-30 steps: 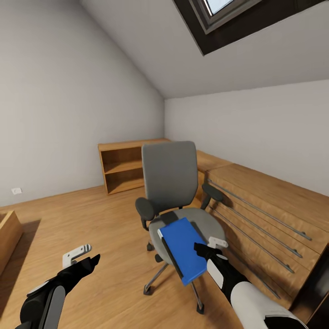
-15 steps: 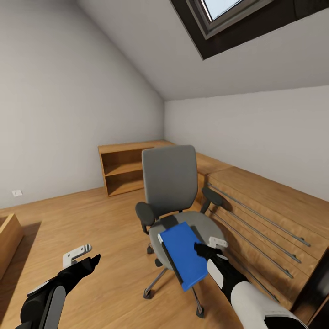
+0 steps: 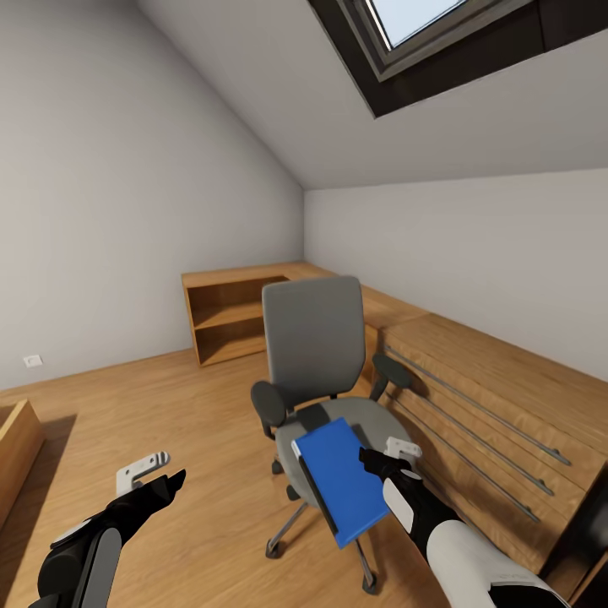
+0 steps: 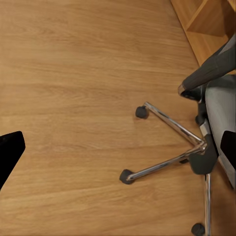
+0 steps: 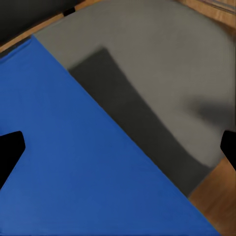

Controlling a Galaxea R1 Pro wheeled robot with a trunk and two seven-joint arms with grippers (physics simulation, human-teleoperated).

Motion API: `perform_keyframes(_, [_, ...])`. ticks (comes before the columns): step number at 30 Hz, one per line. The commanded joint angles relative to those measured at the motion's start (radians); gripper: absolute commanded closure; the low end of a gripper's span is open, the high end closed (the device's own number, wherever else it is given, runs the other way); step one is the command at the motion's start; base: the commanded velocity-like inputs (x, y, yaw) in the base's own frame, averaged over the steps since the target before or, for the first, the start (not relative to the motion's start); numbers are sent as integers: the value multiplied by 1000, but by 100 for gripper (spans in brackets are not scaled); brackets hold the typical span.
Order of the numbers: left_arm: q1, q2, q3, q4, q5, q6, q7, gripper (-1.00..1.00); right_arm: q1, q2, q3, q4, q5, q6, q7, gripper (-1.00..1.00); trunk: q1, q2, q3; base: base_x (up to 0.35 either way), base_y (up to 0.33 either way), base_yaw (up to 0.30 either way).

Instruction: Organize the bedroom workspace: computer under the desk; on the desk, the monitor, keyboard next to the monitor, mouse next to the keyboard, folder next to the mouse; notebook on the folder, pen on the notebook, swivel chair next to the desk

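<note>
From the head, one thin, stiff, likely light folder (image 3: pixel 339 479) lies on the single chair (image 3: pixel 319 371), its 3 o'clock edge under the open right gripper (image 3: pixel 382 460); the left wrist shows empty parted fingers over floor; the right wrist shows blue folder (image 5: pixel 73 162) on seat.

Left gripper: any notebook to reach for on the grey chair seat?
Probably not. The left gripper hangs over bare floor, and the blue folder on the seat has only its dark shadow beside it.
</note>
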Motion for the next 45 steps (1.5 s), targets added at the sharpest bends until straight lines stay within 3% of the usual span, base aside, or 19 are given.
perform_keyframes(1, [-1,-1,1,-1,10,5,6,-100,0,0,-3,-2,-4,2,-2,-100,-4,7,2,0,0,0])
perform_keyframes(10, [-1,-1,1,0,10,5,6,-100,0,-3,-4,-17,-3,-2,-2,-100,-39,70,30,0,0,0])
perform_keyframes(15, [-1,-1,1,1,9,5,6,-100,1,-4,-4,-103,-1,-3,-12,-100,-58,105,46,0,0,0])
perform_keyframes(16, [-1,-1,1,1,9,5,7,-100,5,-3,-3,-208,0,5,-38,-100,-62,112,49,0,0,0])
perform_keyframes(21, [-1,0,1,2,9,5,7,-100,74,3,-1,-458,1,78,-124,-100,-81,147,65,0,0,0])
perform_keyframes(25, [-1,1,1,2,9,5,7,-100,170,6,2,-628,-2,157,-176,-100,-85,154,68,0,0,0])
perform_keyframes(26, [-1,2,1,2,9,5,6,-100,258,10,4,-851,-9,274,-204,-100,-85,154,68,0,0,0])
perform_keyframes(30, [-1,2,1,2,9,5,6,-100,324,33,10,-996,-33,345,-212,-100,-85,154,68,0,0,0])
perform_keyframes(45, [-1,4,3,2,9,2,6,-100,352,46,98,-1045,-53,359,-211,-100,-85,154,68,-8,11,0])
